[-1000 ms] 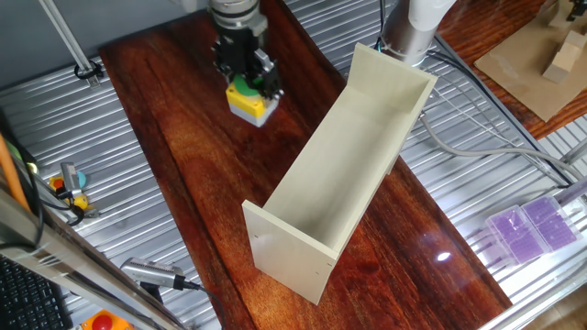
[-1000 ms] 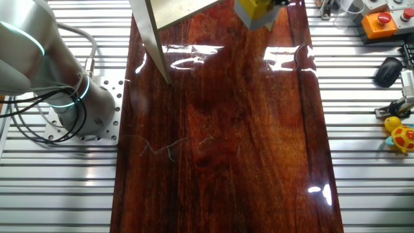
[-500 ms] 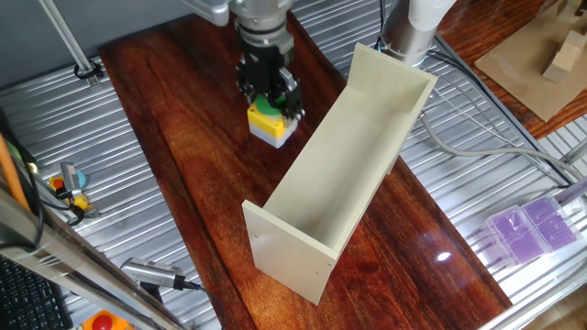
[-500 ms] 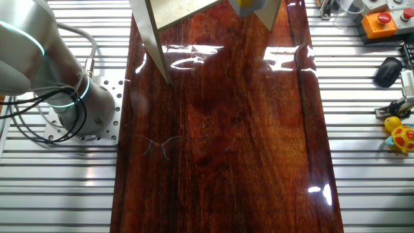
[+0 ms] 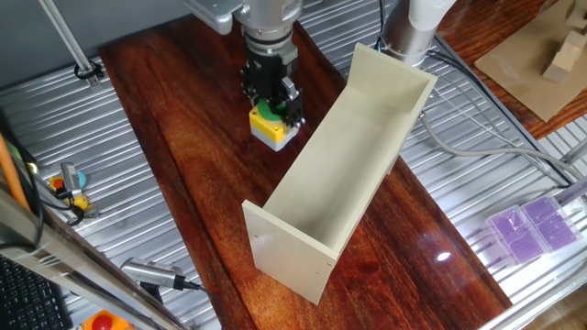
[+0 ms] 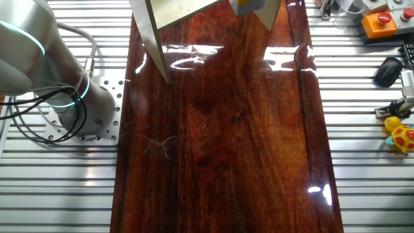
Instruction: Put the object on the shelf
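Note:
The object [image 5: 273,126] is a small yellow box with a green round button on top. My gripper [image 5: 272,101] is shut on it and holds it above the dark wooden table [image 5: 202,183], just left of the shelf. The shelf [image 5: 344,174] is a long cream open trough lying diagonally across the table. In the other fixed view only the object's grey and yellow lower part [image 6: 248,6] shows at the top edge, beside the shelf's end panel [image 6: 152,35]; the gripper is out of frame there.
The arm's silver base [image 6: 71,97] with cables stands left of the table. A red-topped button device [image 6: 378,23], a black mouse [image 6: 389,70] and yellow toys [image 6: 401,134] lie on the right. Purple boxes [image 5: 532,225] and wooden blocks [image 5: 564,55] sit beyond the shelf.
My gripper has carried the object to the right, toward the shelf's long left wall, and slightly lower. The shelf has not moved.

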Tool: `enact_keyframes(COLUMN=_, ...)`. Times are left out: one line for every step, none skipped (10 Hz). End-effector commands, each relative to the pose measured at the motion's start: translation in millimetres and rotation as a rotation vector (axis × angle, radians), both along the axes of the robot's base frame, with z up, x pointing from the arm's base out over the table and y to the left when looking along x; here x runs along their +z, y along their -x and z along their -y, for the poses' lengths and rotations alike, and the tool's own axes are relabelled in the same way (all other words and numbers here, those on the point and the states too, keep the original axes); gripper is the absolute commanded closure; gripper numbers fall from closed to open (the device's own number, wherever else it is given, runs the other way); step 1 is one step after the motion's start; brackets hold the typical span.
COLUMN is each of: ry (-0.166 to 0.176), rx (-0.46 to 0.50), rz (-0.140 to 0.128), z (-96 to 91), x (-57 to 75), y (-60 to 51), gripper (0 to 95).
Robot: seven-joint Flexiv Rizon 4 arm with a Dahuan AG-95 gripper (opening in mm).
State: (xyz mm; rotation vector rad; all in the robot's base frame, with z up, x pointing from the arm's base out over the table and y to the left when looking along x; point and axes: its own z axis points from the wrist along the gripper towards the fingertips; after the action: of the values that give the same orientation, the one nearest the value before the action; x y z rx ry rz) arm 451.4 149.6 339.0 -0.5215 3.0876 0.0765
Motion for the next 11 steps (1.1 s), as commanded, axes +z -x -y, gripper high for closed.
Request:
enact_keyframes(ry=-0.044, rx=0.084, rz=0.003, z=-5.6, x=-2.7, y=6.3, gripper=95.0)
enact_keyframes(ry=-0.043, rx=0.058, rz=0.011, z=-16.0, x=-8.1, y=16.7, gripper=95.0)
enact_keyframes(ry=-0.045, rx=0.049, rz=0.016, z=-20.3, x=-12.4, y=24.1, gripper=95.0)
enact_keyframes(ry=-0.045, rx=0.041, rz=0.02, z=-23.1, x=-15.9, y=29.9, gripper=95.0)
enact_keyframes(ry=-0.044, rx=0.036, rz=0.02, z=-24.8, x=-17.8, y=32.8, gripper=95.0)
enact_keyframes(ry=-0.043, rx=0.031, rz=0.021, z=-26.3, x=-19.4, y=35.0, gripper=95.0)
enact_keyframes(ry=-0.044, rx=0.026, rz=0.021, z=-28.7, x=-21.6, y=37.9, gripper=95.0)
enact_keyframes(ry=-0.043, rx=0.016, rz=0.022, z=-31.0, x=-23.8, y=41.0, gripper=95.0)
enact_keyframes(ry=-0.043, rx=0.011, rz=0.024, z=-32.4, x=-25.0, y=42.3, gripper=95.0)
enact_keyframes(ry=-0.045, rx=0.0, rz=0.024, z=-35.0, x=-26.7, y=42.8, gripper=95.0)
enact_keyframes(ry=-0.048, rx=-0.007, rz=0.024, z=-36.7, x=-27.8, y=43.2, gripper=95.0)
